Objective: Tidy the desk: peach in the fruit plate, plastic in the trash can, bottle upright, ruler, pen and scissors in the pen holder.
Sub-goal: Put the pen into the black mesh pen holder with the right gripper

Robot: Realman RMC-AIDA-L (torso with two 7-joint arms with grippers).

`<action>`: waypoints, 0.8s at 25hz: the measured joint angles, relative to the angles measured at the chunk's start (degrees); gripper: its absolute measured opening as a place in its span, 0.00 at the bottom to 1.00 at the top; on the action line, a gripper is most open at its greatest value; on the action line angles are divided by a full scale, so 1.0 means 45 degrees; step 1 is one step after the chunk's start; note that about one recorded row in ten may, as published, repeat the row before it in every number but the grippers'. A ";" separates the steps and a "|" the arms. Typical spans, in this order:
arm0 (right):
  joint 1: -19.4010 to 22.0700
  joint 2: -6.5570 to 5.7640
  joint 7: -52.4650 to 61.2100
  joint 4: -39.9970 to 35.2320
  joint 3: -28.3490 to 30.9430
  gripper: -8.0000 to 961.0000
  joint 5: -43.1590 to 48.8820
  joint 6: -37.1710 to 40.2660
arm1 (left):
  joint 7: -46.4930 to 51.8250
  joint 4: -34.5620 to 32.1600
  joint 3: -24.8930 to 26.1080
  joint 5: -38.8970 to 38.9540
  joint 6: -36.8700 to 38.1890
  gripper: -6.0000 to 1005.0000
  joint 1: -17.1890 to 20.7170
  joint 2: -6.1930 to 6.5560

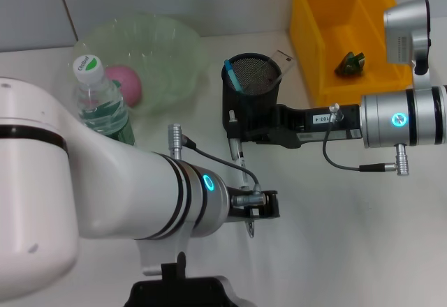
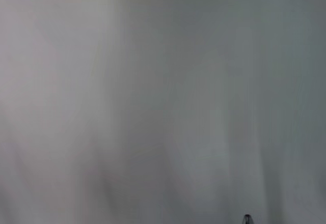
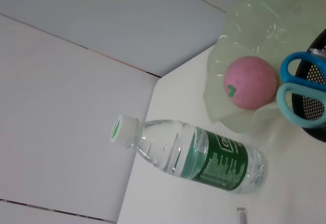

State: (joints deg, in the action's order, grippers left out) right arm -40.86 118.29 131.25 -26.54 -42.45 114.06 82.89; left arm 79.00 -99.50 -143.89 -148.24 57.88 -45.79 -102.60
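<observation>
The right gripper (image 1: 234, 134) was beside the holder (image 1: 251, 91), closed on a pen (image 1: 238, 155) that hung down, tip well above the desk (image 1: 349, 237). The pen looked light, stiff and smooth, so I would hold it high on the barrel. The left gripper (image 1: 269, 206) waited lower; I could not tell its fingers.

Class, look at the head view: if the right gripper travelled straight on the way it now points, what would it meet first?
Probably the water bottle: the right gripper points across the desk towards it, past the pen holder, though depth is unclear.
</observation>
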 joint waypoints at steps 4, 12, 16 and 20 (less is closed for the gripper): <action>0.0023 -0.0001 -0.0003 0.0000 0.0006 0.16 0.0000 0.0000 | 0.0083 -0.0062 -0.0010 -0.0002 0.0000 0.31 0.0002 -0.0004; 0.0139 0.0071 -0.0066 -0.0041 0.0107 0.15 0.0000 -0.0096 | 0.0330 -0.0207 -0.0011 -0.0214 -0.0138 0.56 0.0167 -0.0012; 0.0361 0.0110 -0.0089 -0.0299 0.0220 0.15 -0.0328 -0.0365 | 0.0581 -0.0360 0.0008 -0.0403 -0.0179 0.70 0.0338 -0.0012; 0.0477 0.0091 -0.0143 -0.0556 0.0270 0.15 -0.0549 -0.0529 | 0.0767 -0.0507 0.0048 -0.0435 -0.0170 0.73 0.0557 -0.0013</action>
State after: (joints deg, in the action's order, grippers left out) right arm -38.72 118.70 130.61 -29.05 -41.24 111.59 80.51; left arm 82.46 -101.78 -143.68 -150.20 57.11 -43.29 -102.66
